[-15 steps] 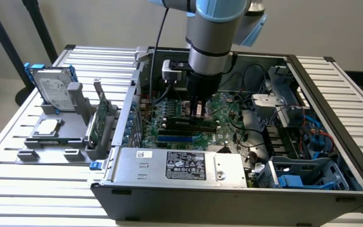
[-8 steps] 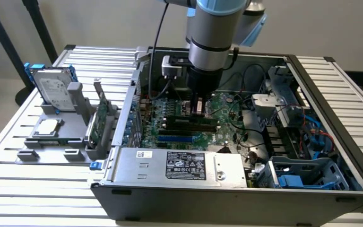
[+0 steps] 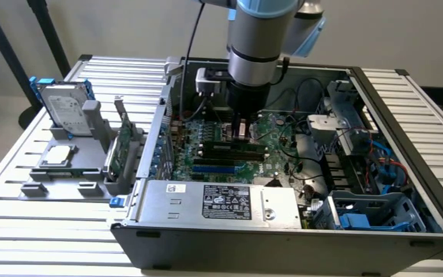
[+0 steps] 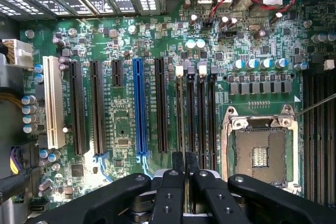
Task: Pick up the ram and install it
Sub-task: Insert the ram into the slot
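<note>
- The gripper [image 4: 185,163] has its fingers pressed almost together. They pinch a thin dark edge that I take to be the ram [image 4: 185,145], seen edge-on, though little of it is plain to see.
- That edge lies in line with the memory slots [image 4: 202,114] on the motherboard [image 4: 121,129], between the long blue slot [image 4: 138,108] and the bare CPU socket [image 4: 261,153].
- By my reading, the pick-up is done and the stick has been brought down to its slot. Whether it is seated cannot be told, and the white latches [image 4: 179,70] give no clear sign.
- In the exterior view the arm [image 3: 256,40] reaches straight down into the open computer case [image 3: 283,242], with the power supply [image 3: 221,202] at the near edge.
- Beside the case, on the exterior view's left, a grey holder [image 3: 60,173] carries the hard drive [image 3: 64,107] with its blue rails and the taller expansion card [image 3: 121,147].
- Everything stands on a ribbed metal table [image 3: 44,231]. Behind it are a pale wall [image 3: 129,29] and dark stand legs [image 3: 6,52].
</note>
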`<control>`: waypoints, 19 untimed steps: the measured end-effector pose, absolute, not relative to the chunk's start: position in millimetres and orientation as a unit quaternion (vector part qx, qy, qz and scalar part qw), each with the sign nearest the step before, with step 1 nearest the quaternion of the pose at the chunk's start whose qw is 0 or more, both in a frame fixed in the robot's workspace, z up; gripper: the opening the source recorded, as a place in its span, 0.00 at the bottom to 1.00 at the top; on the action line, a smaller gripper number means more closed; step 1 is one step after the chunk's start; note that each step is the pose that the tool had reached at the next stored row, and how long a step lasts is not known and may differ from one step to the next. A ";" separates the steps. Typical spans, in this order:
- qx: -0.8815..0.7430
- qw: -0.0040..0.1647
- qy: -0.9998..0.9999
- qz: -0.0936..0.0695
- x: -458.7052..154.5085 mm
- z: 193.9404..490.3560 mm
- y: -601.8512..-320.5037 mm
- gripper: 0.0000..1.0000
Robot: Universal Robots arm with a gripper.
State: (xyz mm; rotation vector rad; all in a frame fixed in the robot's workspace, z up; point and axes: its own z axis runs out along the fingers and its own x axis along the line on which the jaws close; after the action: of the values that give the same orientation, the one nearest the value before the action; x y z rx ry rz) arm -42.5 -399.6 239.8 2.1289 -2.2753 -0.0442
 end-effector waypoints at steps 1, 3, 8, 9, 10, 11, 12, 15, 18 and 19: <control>0.683 0.010 -0.730 -0.012 -43.1 239.7 -399.5 0.14; 0.684 0.005 -0.730 -0.008 -44.6 239.7 -399.6 0.14; 0.684 -0.002 -0.730 -0.001 -50.2 238.8 -399.5 0.14; 0.684 -0.003 -0.730 0.001 -50.7 238.5 -399.5 0.14; 0.684 -0.004 -0.730 0.002 -51.0 238.2 -399.5 0.14; 0.684 -0.005 -0.730 0.002 -51.2 237.9 -399.5 0.14; 0.684 -0.006 -0.730 0.003 -51.4 237.7 -399.5 0.14; 0.684 -0.008 -0.730 0.004 -51.9 236.7 -399.4 0.14; 0.684 -0.008 -0.730 0.005 -52.3 235.5 -399.4 0.14; 0.684 -0.008 -0.730 0.005 -52.4 234.9 -399.4 0.14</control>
State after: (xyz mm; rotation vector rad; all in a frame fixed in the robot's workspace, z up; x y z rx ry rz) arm -52.4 -399.4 234.9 2.1595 -2.3043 0.0161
